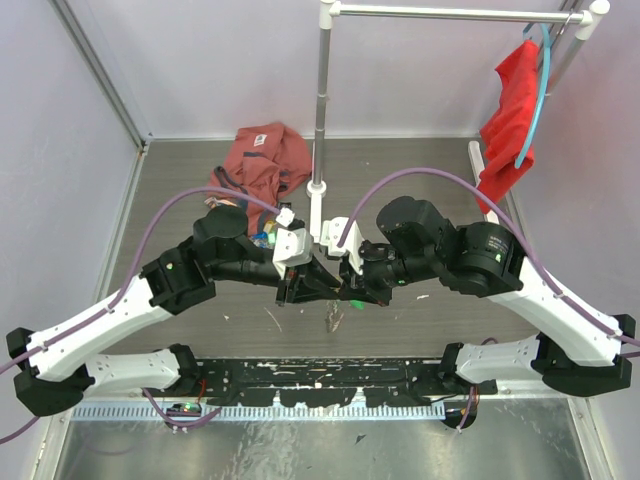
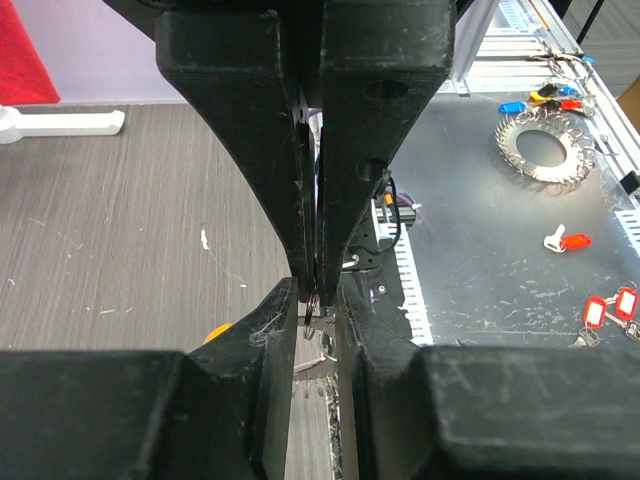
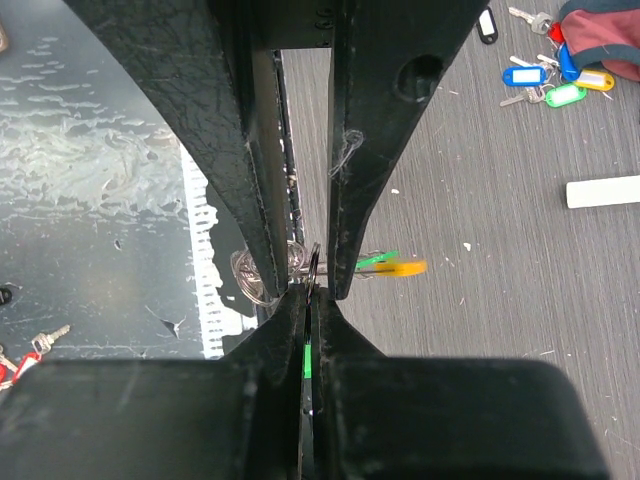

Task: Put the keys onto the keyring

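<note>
My two grippers meet tip to tip above the middle of the wooden table. My right gripper (image 3: pixel 312 295) (image 1: pixel 345 286) is shut on the thin metal loop of the keyring (image 3: pixel 313 268), seen edge-on. Silvery keys (image 3: pixel 255 272) hang to its left and a green and yellow-orange tag (image 3: pixel 395 266) sticks out to its right. My left gripper (image 2: pixel 317 300) (image 1: pixel 308 285) is open by a narrow gap, its fingers (image 2: pixel 270 330) straddling the right gripper's tips and the keyring (image 2: pixel 313 305). Loose keys (image 3: pixel 545 80) with blue, green and yellow tags lie far off on the table.
A red cloth (image 1: pixel 262 160) and a white-footed pole (image 1: pixel 320 110) stand behind the arms. On the metal plate at the near edge lie a round wreath of silvery keys (image 2: pixel 540 150), a white and red key (image 2: pixel 567 240) and red-tagged keys (image 2: pixel 610 310).
</note>
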